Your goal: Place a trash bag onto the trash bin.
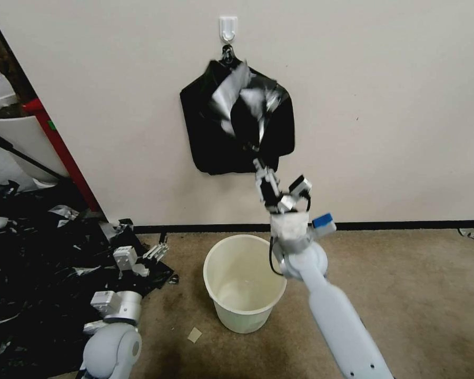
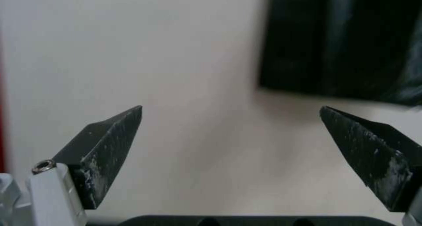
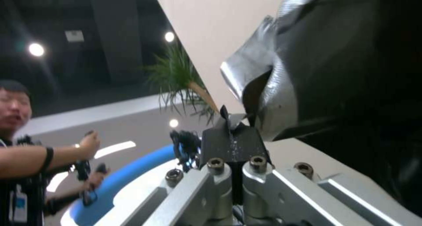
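Trash bag (image 1: pixel 247 108) pinched in clenched right hand (image 1: pixel 259 167), above trash bin (image 1: pixel 244 281), left hand (image 2: pixel 230 133) released

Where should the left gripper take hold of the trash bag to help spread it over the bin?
Probably the loose lower film of the trash bag, approached from the robot's left. The right gripper is shut on its bottom edge, in front of the hanging stack of bags. The left gripper is open and moving, low beside the trash bin.
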Robot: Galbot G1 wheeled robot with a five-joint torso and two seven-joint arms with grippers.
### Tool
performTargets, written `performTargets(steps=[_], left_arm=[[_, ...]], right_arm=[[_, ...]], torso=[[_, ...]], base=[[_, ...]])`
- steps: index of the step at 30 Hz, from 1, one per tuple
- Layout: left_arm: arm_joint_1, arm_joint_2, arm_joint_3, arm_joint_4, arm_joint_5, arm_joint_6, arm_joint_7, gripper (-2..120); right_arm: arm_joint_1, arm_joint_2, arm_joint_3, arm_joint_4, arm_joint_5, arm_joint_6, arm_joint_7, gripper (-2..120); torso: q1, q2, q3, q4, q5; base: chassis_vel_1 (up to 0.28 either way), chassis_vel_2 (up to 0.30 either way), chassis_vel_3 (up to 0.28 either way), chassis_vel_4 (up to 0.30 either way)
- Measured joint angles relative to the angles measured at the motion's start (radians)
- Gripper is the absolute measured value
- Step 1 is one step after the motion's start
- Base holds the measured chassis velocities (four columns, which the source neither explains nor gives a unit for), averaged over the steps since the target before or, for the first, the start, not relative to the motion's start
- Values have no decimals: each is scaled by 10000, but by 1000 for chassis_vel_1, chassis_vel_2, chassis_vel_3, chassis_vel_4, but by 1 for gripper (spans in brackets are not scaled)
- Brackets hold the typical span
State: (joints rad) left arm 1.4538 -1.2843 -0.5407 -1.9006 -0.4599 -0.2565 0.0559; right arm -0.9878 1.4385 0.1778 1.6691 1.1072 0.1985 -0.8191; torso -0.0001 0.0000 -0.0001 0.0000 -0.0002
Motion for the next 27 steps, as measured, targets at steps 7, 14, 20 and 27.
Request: performTargets(steps=[7, 14, 20, 27], left_arm=[[-837, 1493, 501, -450, -905, -663, 938, 100], [-2072, 3479, 684, -1593, -2206, -653, 1609, 100], [-3047, 4341, 864, -1723, -1447, -382, 1715, 100], [-4241, 4570, 1493, -1260, -694, -217, 1654, 100]], right_arm=[[-168, 134, 65, -346, -847, 296, -215, 0], [-235, 190, 408, -1306, -2237, 784, -626, 0], [-79, 396, 416, -1575, -2538, 952, -610, 0], [228, 448, 404, -1446, -2683, 989, -378, 0]], torso=[[0, -1, 1, 2, -1], [1, 0, 1, -1, 2], [1, -1, 2, 3, 1], [1, 0, 2, 1, 0]], base=[[0, 0, 0, 0], [0, 0, 0, 0], [0, 0, 0, 0], [0, 0, 0, 0]])
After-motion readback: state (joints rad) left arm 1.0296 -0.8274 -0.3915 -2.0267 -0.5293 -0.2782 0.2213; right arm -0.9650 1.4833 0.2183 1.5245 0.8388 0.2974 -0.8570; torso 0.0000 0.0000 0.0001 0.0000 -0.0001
